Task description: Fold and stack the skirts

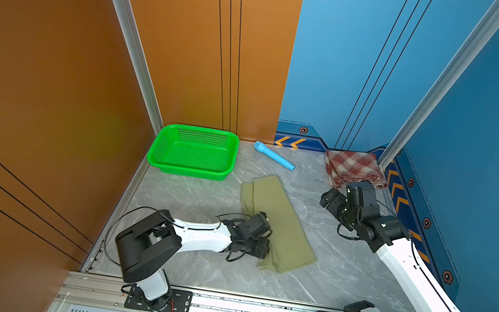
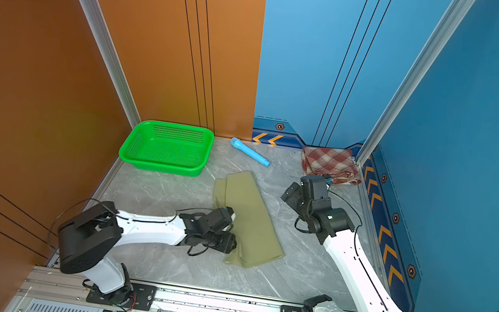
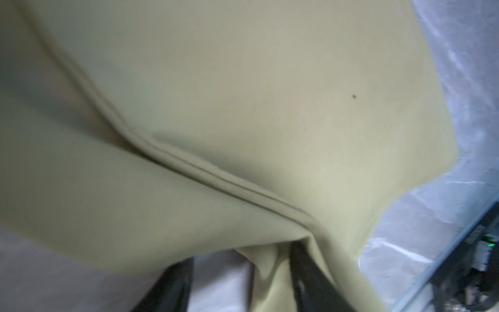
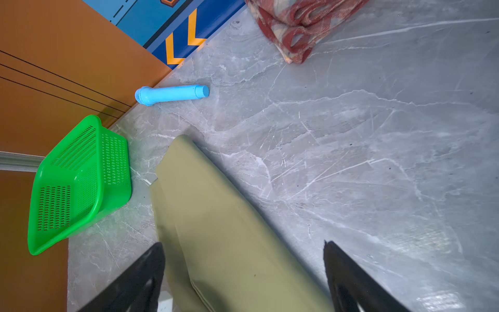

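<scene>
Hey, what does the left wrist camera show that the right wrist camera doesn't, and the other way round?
Only the left wrist view: a close look at the stitched seam of the plain olive-green cloth skirt, plus a blurred rail with a green light. Only the right wrist view: the green plastic mesh basket, the light-blue plastic tube and the red-and-cream plaid skirt. Both: the olive skirt and the grey marble tabletop.

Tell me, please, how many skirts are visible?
2: an olive-green skirt lies centrally; a folded plaid skirt sits in the far right corner. Another may be hidden under it.
</scene>
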Motion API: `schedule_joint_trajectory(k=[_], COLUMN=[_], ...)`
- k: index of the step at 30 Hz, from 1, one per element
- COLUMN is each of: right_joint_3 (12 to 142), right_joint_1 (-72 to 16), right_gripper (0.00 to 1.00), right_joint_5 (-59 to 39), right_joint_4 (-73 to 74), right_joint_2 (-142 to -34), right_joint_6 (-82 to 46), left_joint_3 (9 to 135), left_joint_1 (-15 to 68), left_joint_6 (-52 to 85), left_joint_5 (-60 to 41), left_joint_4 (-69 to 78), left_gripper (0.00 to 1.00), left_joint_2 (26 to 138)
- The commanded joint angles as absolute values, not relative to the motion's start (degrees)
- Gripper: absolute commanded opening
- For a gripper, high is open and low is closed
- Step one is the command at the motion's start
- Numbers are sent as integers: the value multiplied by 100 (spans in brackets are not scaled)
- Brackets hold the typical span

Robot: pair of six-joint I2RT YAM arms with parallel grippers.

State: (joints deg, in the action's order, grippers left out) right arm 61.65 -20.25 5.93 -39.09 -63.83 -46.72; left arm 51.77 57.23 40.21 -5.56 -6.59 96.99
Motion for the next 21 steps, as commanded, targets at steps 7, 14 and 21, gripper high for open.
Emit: schedule_joint_trajectory(k=[7,14,21], right_joint_3=[6394,7579,8949], right_joint_1=[-2515,-3628,-4162], right_gripper=[92,83,68], right_joint_5=[509,565,543], right_joint_4=[-4409,-4068,-4076], right_joint_2=[-7071,-9202,-11183], right_joint_6=[-3707,-2918,-2428], left_joint_3=[4736,3604,3410], left_joint_1=[5515,3939,2188], left_joint_6=[3840,4224,4245], left_joint_5=[-1092,-1041,-1360], left_joint_4=[-783,-1635,-2352], left_gripper=[78,74,72], left_joint_2=[9054,6864,5938])
